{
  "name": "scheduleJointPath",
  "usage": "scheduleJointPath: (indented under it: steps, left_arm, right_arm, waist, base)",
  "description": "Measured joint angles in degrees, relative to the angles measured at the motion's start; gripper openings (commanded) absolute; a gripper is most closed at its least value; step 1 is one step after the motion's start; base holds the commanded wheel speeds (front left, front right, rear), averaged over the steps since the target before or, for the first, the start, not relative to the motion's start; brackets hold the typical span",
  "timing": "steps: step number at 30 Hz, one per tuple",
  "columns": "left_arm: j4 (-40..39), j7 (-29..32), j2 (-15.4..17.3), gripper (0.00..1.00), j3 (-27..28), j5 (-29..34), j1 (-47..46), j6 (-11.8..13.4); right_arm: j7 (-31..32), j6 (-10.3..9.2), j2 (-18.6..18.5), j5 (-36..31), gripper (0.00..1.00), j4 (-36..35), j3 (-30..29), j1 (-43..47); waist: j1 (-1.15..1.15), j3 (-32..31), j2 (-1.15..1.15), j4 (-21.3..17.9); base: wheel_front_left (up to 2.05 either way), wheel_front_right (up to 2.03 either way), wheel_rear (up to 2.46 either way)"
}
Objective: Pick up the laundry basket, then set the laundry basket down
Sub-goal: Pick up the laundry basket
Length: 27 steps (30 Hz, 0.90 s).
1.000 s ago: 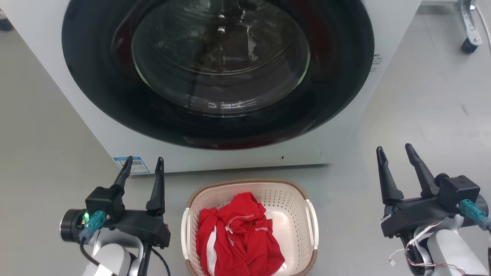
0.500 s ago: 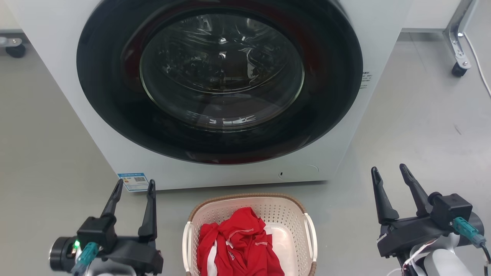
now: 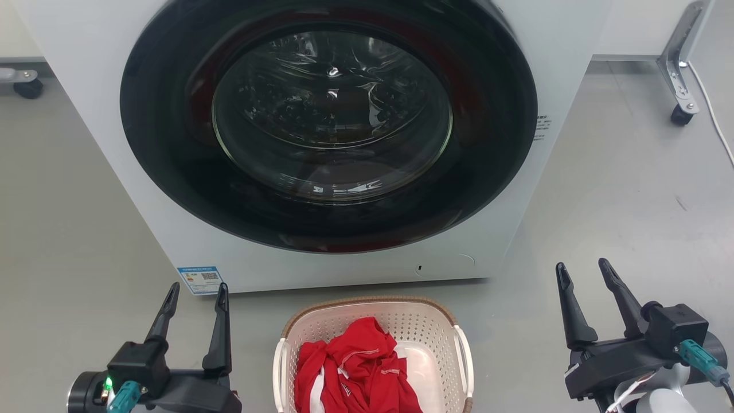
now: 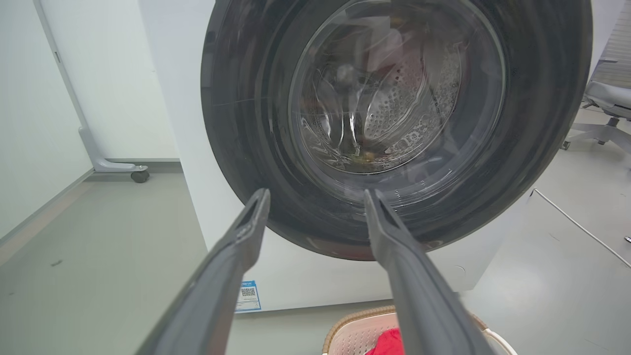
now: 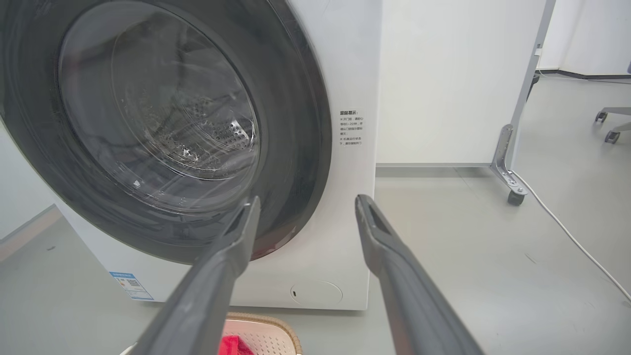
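Note:
The laundry basket (image 3: 436, 338) sits on the floor at the bottom centre of the head view, cream and perforated with a brown rim and white side handles, holding a red garment (image 3: 355, 367). Its far rim also shows in the left wrist view (image 4: 352, 319) and the right wrist view (image 5: 268, 321). My left gripper (image 3: 196, 285) stands open to the basket's left, apart from it. On the basket's right my right gripper (image 3: 582, 266) is open too, with nothing between its fingers. In each wrist view the open fingers (image 4: 246, 231) (image 5: 374, 231) point at the washing machine.
A white washing machine (image 3: 86, 69) with a large dark round door (image 3: 330, 123) stands right behind the basket. Castor legs of frames stand at the far left (image 3: 23, 83) and far right (image 3: 679, 109). A white cable (image 3: 714, 115) runs along the floor at the right.
The camera has tilted, so the whole scene sits lower in the picture. Both grippers stay open beside the basket, which has not moved on the floor.

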Motion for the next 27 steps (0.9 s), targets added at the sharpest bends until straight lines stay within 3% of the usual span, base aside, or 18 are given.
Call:
scheduleJointPath:
  steps: [27]
  left_arm:
    - [-5.5, 5.1, 0.0, 1.00, 1.1, 1.0, 2.0, 0.1]
  right_arm:
    - [3.4, -1.25, -0.5, 0.1, 1.00, -4.4, -0.3, 1.2]
  waist:
    - [0.00, -0.1, 0.00, 0.5]
  base:
    - [0.00, 0.00, 0.00]
